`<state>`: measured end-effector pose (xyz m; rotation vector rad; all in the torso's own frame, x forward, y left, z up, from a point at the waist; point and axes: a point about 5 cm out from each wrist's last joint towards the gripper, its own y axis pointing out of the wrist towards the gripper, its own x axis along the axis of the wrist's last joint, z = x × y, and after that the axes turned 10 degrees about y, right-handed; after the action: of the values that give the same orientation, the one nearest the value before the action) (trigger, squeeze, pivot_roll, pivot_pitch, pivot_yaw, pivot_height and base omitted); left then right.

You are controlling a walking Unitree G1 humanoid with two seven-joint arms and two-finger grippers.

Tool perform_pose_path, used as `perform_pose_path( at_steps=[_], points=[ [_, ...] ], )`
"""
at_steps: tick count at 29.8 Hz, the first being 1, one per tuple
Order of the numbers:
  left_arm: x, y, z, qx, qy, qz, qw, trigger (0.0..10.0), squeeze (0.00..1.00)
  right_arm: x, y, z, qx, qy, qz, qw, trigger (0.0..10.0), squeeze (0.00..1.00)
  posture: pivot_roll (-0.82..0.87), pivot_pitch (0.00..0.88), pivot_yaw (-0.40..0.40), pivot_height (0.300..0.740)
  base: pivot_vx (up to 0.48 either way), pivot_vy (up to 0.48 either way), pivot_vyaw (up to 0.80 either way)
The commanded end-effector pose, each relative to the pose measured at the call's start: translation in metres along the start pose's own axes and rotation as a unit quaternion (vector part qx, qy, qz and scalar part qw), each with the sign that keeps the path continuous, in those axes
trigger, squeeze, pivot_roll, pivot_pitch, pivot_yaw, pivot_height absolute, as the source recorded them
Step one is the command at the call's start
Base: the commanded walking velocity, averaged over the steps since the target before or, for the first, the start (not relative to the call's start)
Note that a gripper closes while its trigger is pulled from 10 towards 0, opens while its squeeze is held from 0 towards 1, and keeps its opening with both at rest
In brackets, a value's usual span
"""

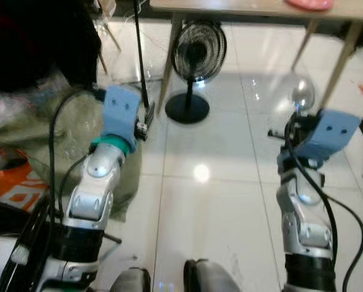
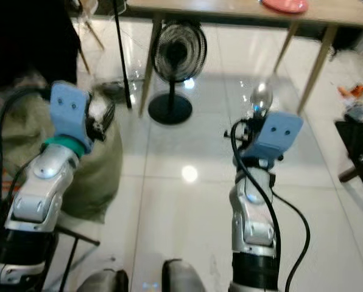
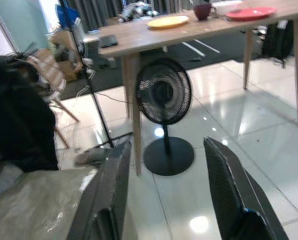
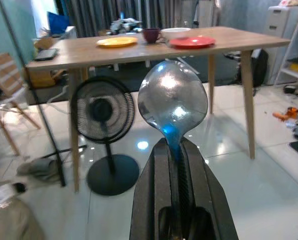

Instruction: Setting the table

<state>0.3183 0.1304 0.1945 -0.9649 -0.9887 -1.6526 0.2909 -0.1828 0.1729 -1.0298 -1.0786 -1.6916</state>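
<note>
Shiny metal spoon (image 4: pixel 173 102), bowl up and handle clamped between the right gripper (image 4: pixel 178 150) fingers, red plate (image 4: pixel 192 42), yellow plate (image 4: pixel 117 42), dark mug (image 4: pixel 151 35) on wooden table (image 4: pixel 139 50)

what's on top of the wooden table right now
On the wooden table: a yellow plate, dark red cup, white bowl, red plate and dark flat object.

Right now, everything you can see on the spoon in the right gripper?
The spoon looks like polished metal, its oval bowl mirror-bright with reflected room light. The handle is blue where it enters the right gripper, whose two black fingers are shut on it; the rest of the handle is hidden. It points forward and up from the fingers, bowl free in the air, touching nothing else, short of the wooden table.
</note>
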Motion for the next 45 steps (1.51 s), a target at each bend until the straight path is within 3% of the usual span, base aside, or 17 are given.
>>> perform_pose_path(
  at_steps=[1, 41, 45],
  points=[
    [-0.0051, -0.0016, -0.0025, -0.003, -0.006, 0.010, 1.000, 10.0, 0.00, 0.0005, -0.0003, -0.0003, 0.000, -0.001, -0.002, 1.000, 10.0, 0.00, 0.02, 0.025, 0.047, 0.740, -0.352, 0.000, 0.00],
    [-0.0051, -0.0008, -0.0052, -0.006, -0.010, 0.008, 1.000, 10.0, 0.00, -0.0014, 0.0002, -0.0013, 0.001, -0.003, 0.003, 1.000, 10.0, 0.00, 0.01, 0.020, 0.044, 0.740, -0.347, 0.000, 0.00],
    [-0.0049, -0.0007, -0.0083, -0.013, -0.020, 0.009, 1.000, 10.0, 0.00, -0.0023, 0.0007, -0.0020, 0.001, 0.001, 0.010, 1.000, 10.0, 0.00, 0.01, 0.016, 0.043, 0.740, 0.000, 0.000, -0.79]
  ],
)
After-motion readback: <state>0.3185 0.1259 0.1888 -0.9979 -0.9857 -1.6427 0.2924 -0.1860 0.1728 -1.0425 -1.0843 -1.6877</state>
